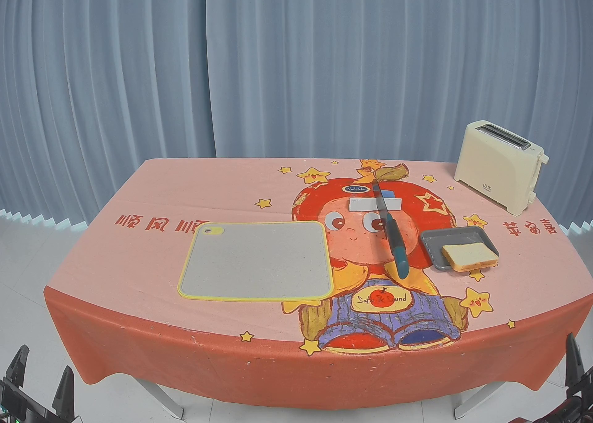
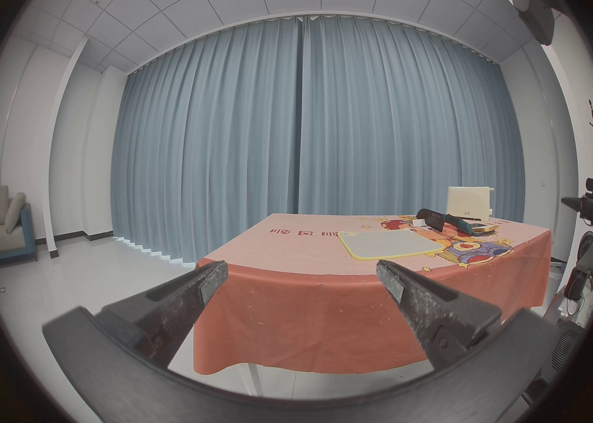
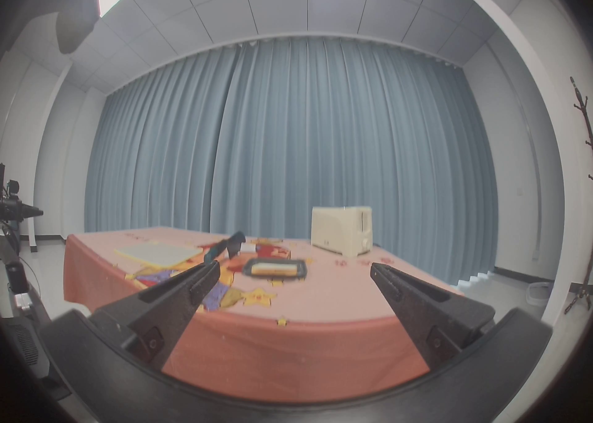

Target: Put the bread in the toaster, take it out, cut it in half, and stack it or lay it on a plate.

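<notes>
A slice of bread [image 1: 470,255] lies on a small grey plate [image 1: 446,238] at the table's right side, also seen as bread [image 3: 274,268] on the plate [image 3: 252,268]. The cream toaster [image 1: 499,165] stands at the back right corner; toaster [image 3: 341,230]; toaster [image 2: 469,202]. A knife [image 1: 391,232] with a teal handle lies mid-table, its blade resting on a small white block. A grey cutting board [image 1: 257,260] with a yellow rim lies left of centre. My left gripper [image 2: 301,285] and right gripper [image 3: 291,285] both stand open and empty, below and in front of the table's near edge.
The table wears a pink cartoon cloth [image 1: 148,214] hanging over the front edge. Blue curtains [image 1: 296,47] close off the back. Bare white floor surrounds the table, and a coat stand [image 3: 584,195] is at the room's right side.
</notes>
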